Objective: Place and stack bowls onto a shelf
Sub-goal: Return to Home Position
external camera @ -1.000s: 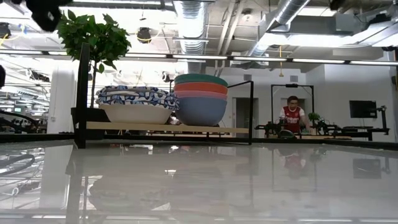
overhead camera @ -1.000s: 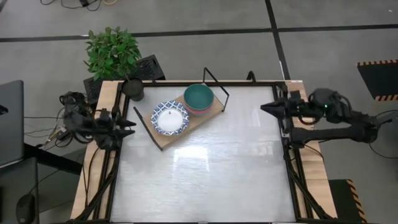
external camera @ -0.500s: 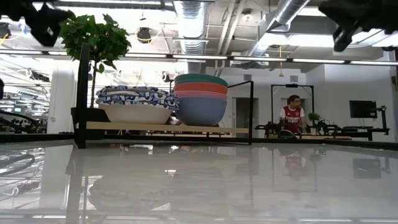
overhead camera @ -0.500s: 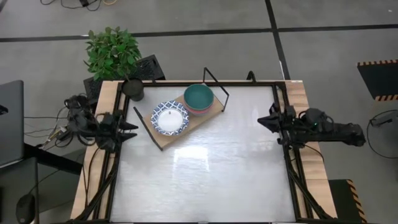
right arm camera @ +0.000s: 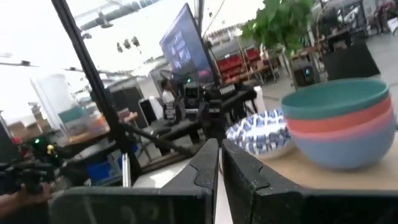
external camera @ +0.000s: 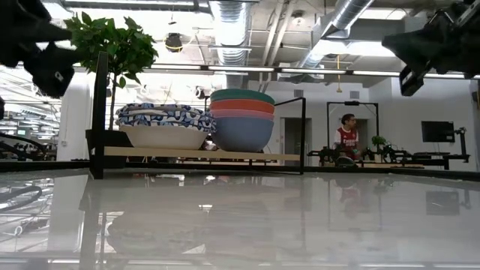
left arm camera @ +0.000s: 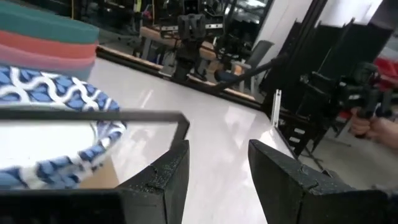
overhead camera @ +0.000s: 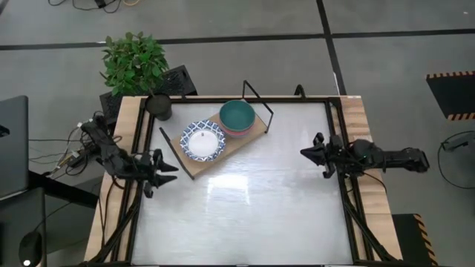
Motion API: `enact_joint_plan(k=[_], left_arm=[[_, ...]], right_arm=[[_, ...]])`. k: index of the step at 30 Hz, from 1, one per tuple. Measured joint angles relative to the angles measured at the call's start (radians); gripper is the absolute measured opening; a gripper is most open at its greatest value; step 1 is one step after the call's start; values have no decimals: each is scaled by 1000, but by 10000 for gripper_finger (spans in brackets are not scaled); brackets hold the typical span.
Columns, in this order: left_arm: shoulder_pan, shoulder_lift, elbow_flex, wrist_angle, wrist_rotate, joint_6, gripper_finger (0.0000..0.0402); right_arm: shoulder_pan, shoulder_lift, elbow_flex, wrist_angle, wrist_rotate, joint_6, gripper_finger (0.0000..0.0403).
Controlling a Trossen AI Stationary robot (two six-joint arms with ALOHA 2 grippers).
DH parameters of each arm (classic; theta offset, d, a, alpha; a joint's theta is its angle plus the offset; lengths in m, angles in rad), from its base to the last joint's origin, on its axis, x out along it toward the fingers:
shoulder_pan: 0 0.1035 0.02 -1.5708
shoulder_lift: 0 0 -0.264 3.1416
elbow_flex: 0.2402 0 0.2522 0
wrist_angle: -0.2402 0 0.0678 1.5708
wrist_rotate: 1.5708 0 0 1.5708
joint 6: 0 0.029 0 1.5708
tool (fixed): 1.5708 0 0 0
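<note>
The light-wood shelf (overhead camera: 199, 165) stands on black wire legs at the table's far left. On it sit a stack of blue-patterned bowls (overhead camera: 203, 142) (left arm camera: 59, 99) and, beside it, the teal bowl (overhead camera: 237, 115) nested on the pink-red and blue ones (external camera: 241, 120) (right arm camera: 339, 127). My left gripper (overhead camera: 173, 166) (left arm camera: 214, 171) hovers open near the shelf's near-left corner. My right gripper (overhead camera: 303, 152) (right arm camera: 221, 171) hovers shut at the table's right side, pointing toward the shelf. Neither holds anything.
A potted plant (overhead camera: 134, 61) and a dark pot (overhead camera: 158, 106) stand past the far-left corner. Black frame rails (overhead camera: 349, 215) run along both table sides. The pale tabletop (overhead camera: 245, 208) spreads toward the near edge. A person (external camera: 347, 139) sits in the room behind.
My left gripper has swung in from the left rail toward the near edge and rightward, ending by the shelf's near-left corner. My right gripper has dropped lower and moved toward the near edge and slightly leftward over the table's right side. The bowls and the shelf have stayed put.
</note>
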Motion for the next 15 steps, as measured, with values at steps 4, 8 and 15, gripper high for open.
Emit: enact_joint_plan(k=[4, 8, 15], left_arm=[[0, 7, -58, 152, 32, 44, 151], [0, 0, -57, 147, 95, 71, 151], [0, 0, -58, 143, 139, 86, 151]], right_arm=[[31, 6, 0, -48, 37, -12, 49], [53, 3, 0, -74, 53, -71, 49], [64, 4, -1, -163, 51, -91, 49]])
